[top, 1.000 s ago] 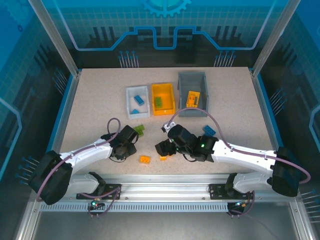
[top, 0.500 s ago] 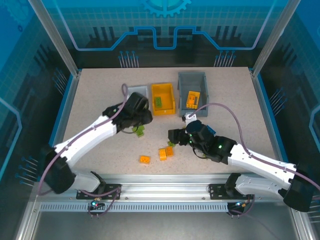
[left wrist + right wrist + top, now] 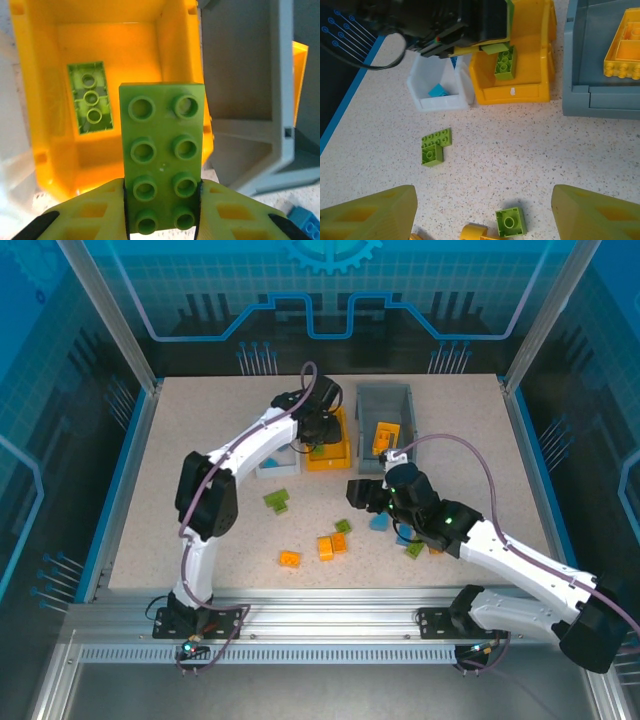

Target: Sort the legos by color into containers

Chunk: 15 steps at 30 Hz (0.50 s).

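The left claw point(image 3: 161, 189) was clamped on a green brick point(image 3: 162, 150). This was a lime two-by-four with eight round studs, glossy, with a small pale fleck near its middle. Its lower end was pinched between the yellow fingers point(image 3: 85, 210). Its upper end jutted over the near wall of the yellow bin point(image 3: 27, 75), so the brick ran from the centre of the wrist view to its bottom edge.

On that bin's floor, at upper left, lay a second green piece point(image 3: 90, 97) of the same lime colour, showing three rings in a row. The grey bin point(image 3: 240, 60) stood just beside the yellow one on the right. An orange frame point(image 3: 299, 75) showed at the far right edge.

The right claw point(image 3: 484, 197) gaped wide and held nothing, hanging above the speckled table point(image 3: 530, 150). Under it, left of centre, lay two green bricks touching, a two-by-four and a small square one. At the bottom centre sat a small green square point(image 3: 510, 221) showing one ring, just beside an orange piece point(image 3: 472, 232). The white bin point(image 3: 442, 103), at upper left, held a blue piece point(image 3: 439, 90).

Seen from above, the three bins formed a row at upper centre: white, yellow and grey, from left to right. Lower in the frame lay an orange brick point(image 3: 289, 559), an orange pair point(image 3: 330, 545) and a blue brick point(image 3: 378, 523).
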Available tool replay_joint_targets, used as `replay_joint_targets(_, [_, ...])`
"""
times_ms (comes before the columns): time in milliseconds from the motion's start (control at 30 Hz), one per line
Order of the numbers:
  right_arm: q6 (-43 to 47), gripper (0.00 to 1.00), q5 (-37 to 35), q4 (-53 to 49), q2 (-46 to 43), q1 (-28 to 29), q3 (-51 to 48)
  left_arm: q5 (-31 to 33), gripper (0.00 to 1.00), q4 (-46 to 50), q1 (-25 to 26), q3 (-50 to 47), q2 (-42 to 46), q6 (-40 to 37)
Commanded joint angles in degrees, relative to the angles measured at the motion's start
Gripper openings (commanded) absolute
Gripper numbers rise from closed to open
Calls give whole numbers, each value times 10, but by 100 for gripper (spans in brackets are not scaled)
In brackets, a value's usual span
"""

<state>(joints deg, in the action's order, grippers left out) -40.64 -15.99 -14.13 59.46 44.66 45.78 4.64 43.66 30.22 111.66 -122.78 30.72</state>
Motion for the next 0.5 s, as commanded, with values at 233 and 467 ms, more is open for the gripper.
replay_joint_targets(233, [-18,72,17,-4,-6,-14,-10,-37,37,19,-6,45,-61,-12])
replay_joint_targets(467, [-21,73,17,-15,-8,-16,-16,-45,50,21,-11,41,-69,-11])
